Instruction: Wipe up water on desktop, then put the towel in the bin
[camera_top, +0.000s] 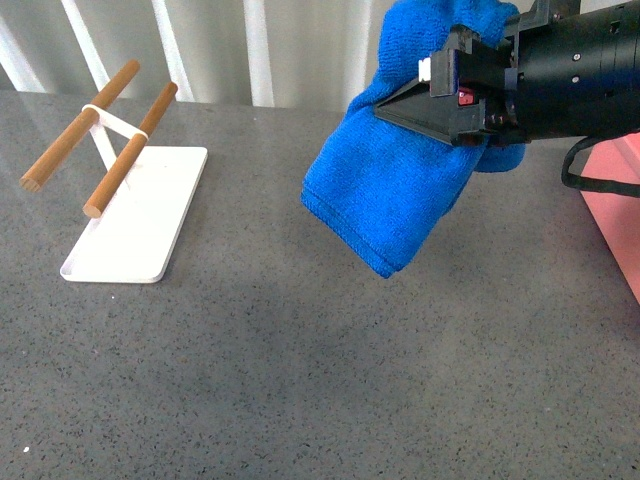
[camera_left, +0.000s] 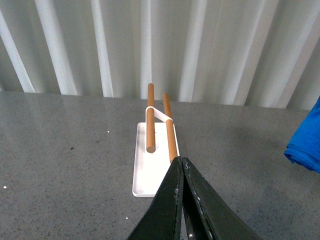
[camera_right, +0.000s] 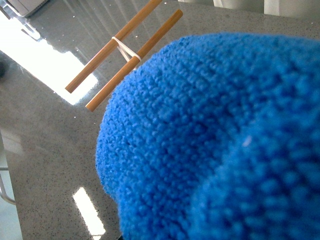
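The bright blue towel (camera_top: 395, 185) hangs bunched in the air at the upper right of the front view, clear of the speckled grey desktop (camera_top: 300, 380). My right gripper (camera_top: 400, 105) is shut on the towel, its black body reaching in from the right. In the right wrist view the towel (camera_right: 215, 145) fills most of the picture and hides the jaws. The salmon-pink bin (camera_top: 620, 200) shows only as an edge at the far right. My left gripper (camera_left: 181, 161) is shut and empty, low over the desktop (camera_left: 65, 165); the towel's edge (camera_left: 306, 145) shows at that view's right.
A white tray (camera_top: 140, 225) carrying two wooden rods (camera_top: 80, 125) stands at the left of the desktop; in the left wrist view the tray (camera_left: 150, 172) lies just beyond my left fingertips. A pale corrugated wall (camera_left: 160, 45) backs the desktop.
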